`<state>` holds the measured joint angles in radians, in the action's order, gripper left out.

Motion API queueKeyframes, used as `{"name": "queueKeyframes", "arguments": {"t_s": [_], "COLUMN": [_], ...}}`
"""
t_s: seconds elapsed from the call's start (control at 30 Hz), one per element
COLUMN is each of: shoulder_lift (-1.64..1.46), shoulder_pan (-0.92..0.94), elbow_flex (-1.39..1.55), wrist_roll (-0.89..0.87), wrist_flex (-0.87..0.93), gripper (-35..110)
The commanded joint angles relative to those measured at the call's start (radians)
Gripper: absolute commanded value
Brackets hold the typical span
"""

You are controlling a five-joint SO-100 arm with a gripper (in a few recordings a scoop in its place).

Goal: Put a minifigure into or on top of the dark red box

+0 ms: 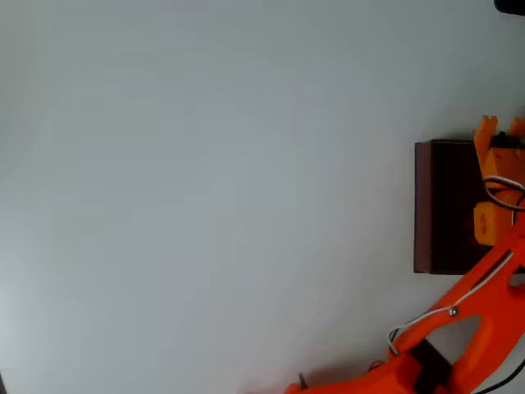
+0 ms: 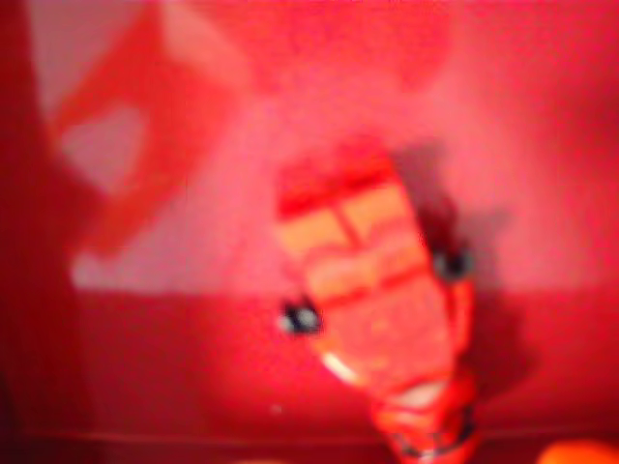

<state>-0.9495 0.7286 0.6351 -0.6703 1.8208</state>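
Your wrist view sits closest to the action: the minifigure (image 2: 372,304) lies tilted across the picture, blurred, its bright red body showing 2 small dark details at its sides, resting on a red-lit floor that appears to be the inside of the dark red box (image 2: 193,387). You cannot tell from this view whether anything grips it. In the overhead view, the dark red box (image 1: 426,205) stands at the right edge of the pale table (image 1: 205,197), and your orange gripper (image 1: 500,135) reaches over the box's dark interior; whether its fingers are apart or together cannot be told.
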Motion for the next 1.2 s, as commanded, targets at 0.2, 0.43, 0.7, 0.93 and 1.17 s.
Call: {"name": "queueKeyframes", "arguments": {"t_s": [0.2,0.43,0.7,0.93,1.17], "shoulder_lift": [-0.561,-1.048,-1.462,-1.503,-1.442], "shoulder_pan": [-0.364,-0.808,-1.425,-1.772,-1.916], "elbow_flex": [0.244,0.658,1.279,1.690,1.876], "wrist_roll": [0.183,0.249,0.284,0.451,0.512], "wrist_flex": [0.009,-0.080,-0.360,-0.624,-0.778], "gripper": [11,0,0,0,0]}}
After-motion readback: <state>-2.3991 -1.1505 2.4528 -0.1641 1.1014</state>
